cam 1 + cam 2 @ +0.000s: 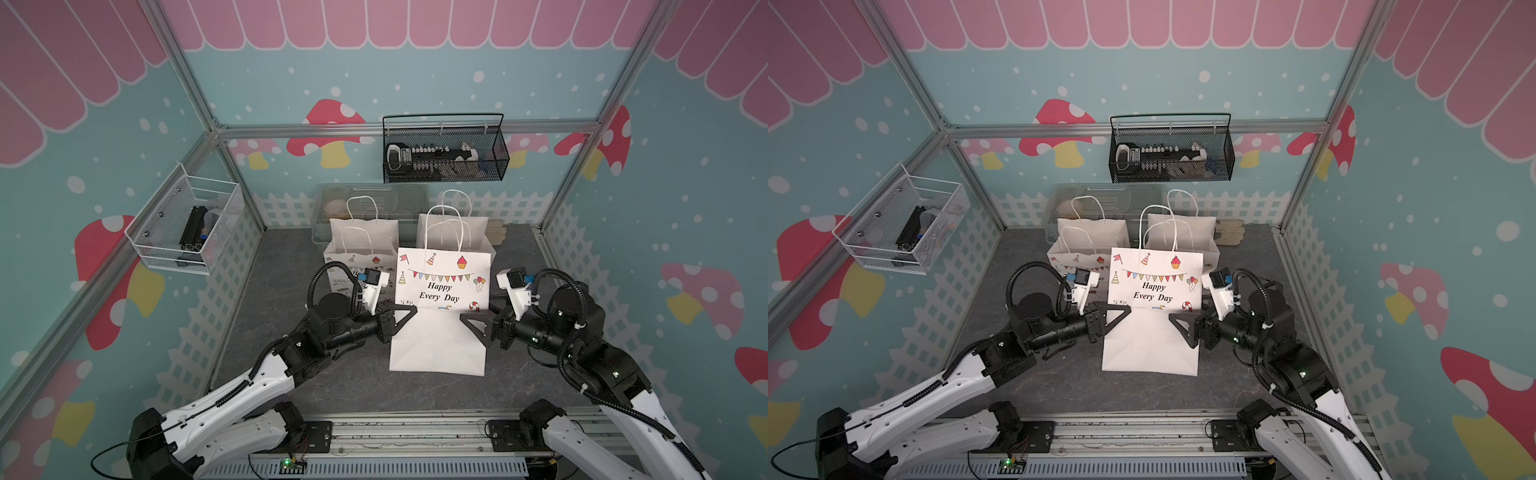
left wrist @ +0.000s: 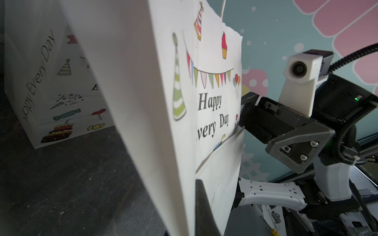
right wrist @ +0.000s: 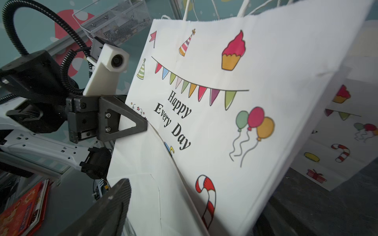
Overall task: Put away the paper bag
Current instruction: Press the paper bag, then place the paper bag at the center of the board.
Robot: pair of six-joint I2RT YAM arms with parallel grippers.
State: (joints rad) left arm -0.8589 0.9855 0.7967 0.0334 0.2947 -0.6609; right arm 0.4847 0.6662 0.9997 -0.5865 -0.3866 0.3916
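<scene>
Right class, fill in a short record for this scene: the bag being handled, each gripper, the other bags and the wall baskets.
paper bag: flattened, "Happy Every Day" print facing the arms, tilted up off the table, base flap folded forward
left gripper: shut on the bag's side edge
right gripper: open, at the opposite edge
standing bags: two, upright behind it, handles up; the second beside the first
black mesh basket: on the back wall, holds items
white mesh basket: on the side wall, holds items
</scene>
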